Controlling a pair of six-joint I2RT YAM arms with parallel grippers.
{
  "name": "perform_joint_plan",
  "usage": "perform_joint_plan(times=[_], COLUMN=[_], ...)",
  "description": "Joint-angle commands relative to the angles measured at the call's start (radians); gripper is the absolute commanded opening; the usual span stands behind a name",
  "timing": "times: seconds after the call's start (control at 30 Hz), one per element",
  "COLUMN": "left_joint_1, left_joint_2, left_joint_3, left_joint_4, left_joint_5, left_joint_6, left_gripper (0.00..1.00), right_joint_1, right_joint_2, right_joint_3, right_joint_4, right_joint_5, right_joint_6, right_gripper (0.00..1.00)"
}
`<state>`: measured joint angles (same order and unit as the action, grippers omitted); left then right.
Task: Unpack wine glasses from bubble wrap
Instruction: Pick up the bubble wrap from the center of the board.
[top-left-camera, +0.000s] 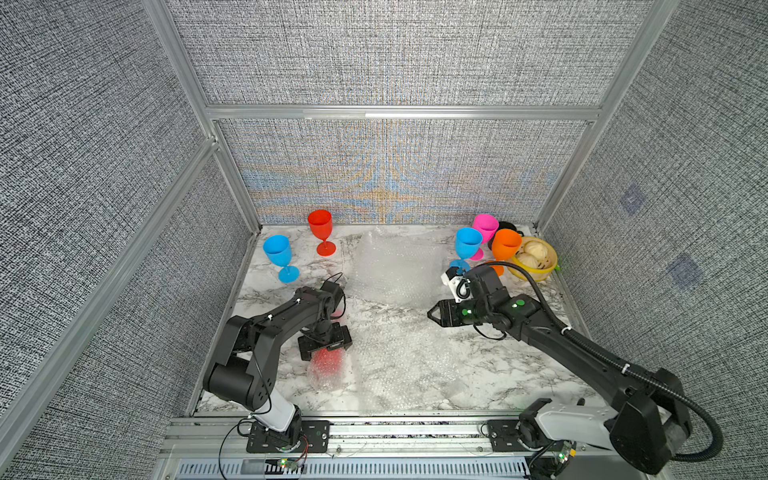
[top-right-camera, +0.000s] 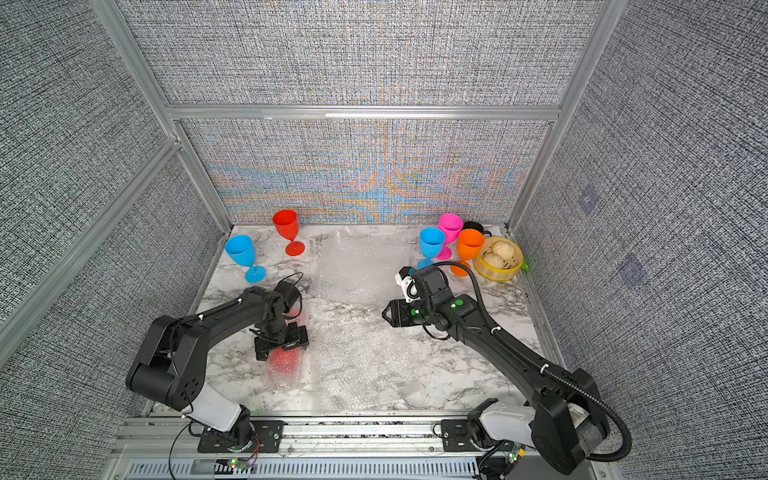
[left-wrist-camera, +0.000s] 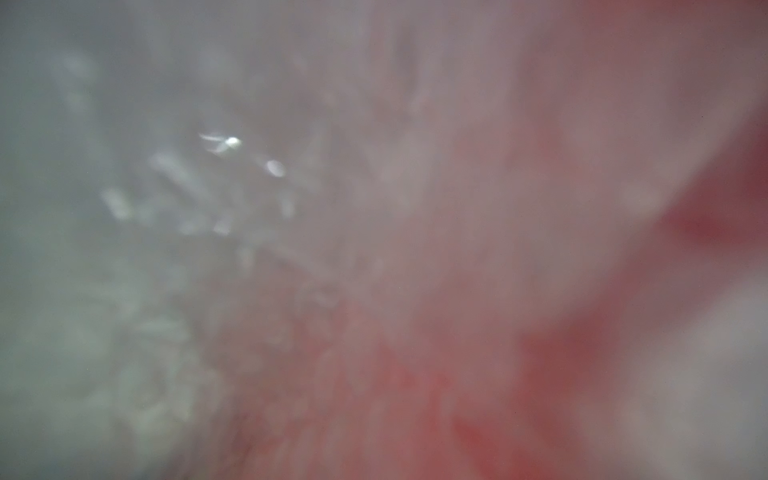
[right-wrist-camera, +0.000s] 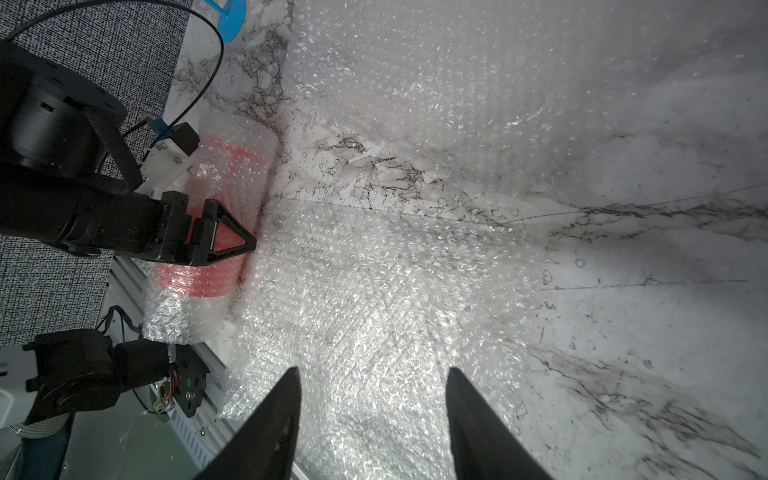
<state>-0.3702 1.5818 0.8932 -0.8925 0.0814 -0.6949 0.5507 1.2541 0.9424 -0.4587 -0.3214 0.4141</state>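
You've five upright: a blue goblet (top-left-camera: 277, 251) and red goblet (top-left-camera: 321, 226) far left; second blue goblet (top-left-camera: 468, 243), pink goblet (top-left-camera: 485, 225), orange goblet (top-left-camera: 506, 244) far right. A wrapped red goblet (top-left-camera: 328, 362) lies near left; loose wrap (top-left-camera: 395, 270) lies spread in the middle.

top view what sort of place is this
Probably a robot test cell: grey fabric panels in aluminium framing enclose a marble-look tabletop, and two robot arms are mounted on its front rail.

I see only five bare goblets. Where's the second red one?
In both top views the second red goblet lies rolled in bubble wrap near the front edge of the table on the robot's left, beneath the left gripper.
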Motion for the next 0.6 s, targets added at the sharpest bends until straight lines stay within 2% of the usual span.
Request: perform_joint_plan(times=[0.0,0.3,0.57], left_joint_1=[0.001,0.002,0.001], left_joint_2=[-0.013,-0.014,-0.081], left_joint_3=[0.005,-0.015,0.031], left_joint_4=[0.024,0.009,-0.059], left_joint_5=[-0.003,-0.004,-0.035], left_joint_6=[0.011,0.003,0.014], left_gripper=[0.99,0.78,0.76], right_joint_1=[0.002,0.002,0.006], right_joint_2=[-0.002,-0.014,-0.029], right_joint_3=[0.000,0.007,-0.004], right_joint_4=[0.014,-0.003,-0.001], right_joint_5=[-0.011,-0.005,-0.002], right_joint_6=[0.015,0.020,0.031], right_gripper=[0.58,0.57,0.57])
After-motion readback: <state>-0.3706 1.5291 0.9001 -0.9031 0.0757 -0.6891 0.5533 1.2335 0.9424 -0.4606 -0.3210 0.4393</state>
